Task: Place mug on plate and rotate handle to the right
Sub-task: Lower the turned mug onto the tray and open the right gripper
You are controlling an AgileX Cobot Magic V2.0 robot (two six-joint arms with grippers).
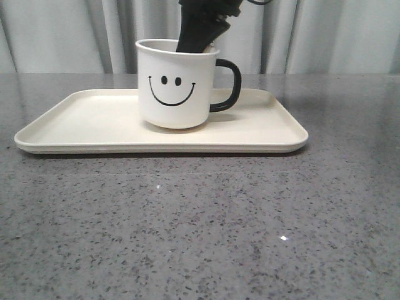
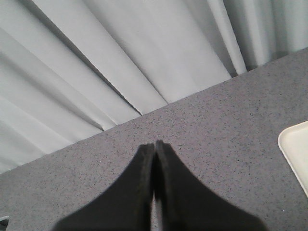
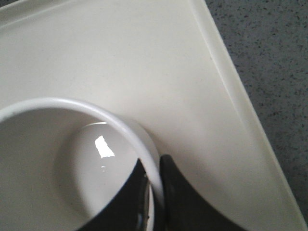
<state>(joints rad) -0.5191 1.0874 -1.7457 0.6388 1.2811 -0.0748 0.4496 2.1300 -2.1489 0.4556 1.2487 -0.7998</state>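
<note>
The mug (image 1: 173, 84) stands upright on the plate (image 1: 81, 122) near its middle, smiley face forward, handle (image 1: 227, 85) pointing right. The right gripper (image 3: 156, 190) has 1 finger inside and 1 outside, fingers clamped on the thin rim. That glossy, rigid wall looks slippery and likely light, so a rim pinch suits it. The left gripper (image 2: 154, 149) hovers over the bench (image 2: 226, 110), fingers together, holding nothing.

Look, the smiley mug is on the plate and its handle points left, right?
Not quite. The mug does stand on the plate, but its handle points to the right, not left. The front view shows it. The right gripper is pinching the mug's rim.
</note>
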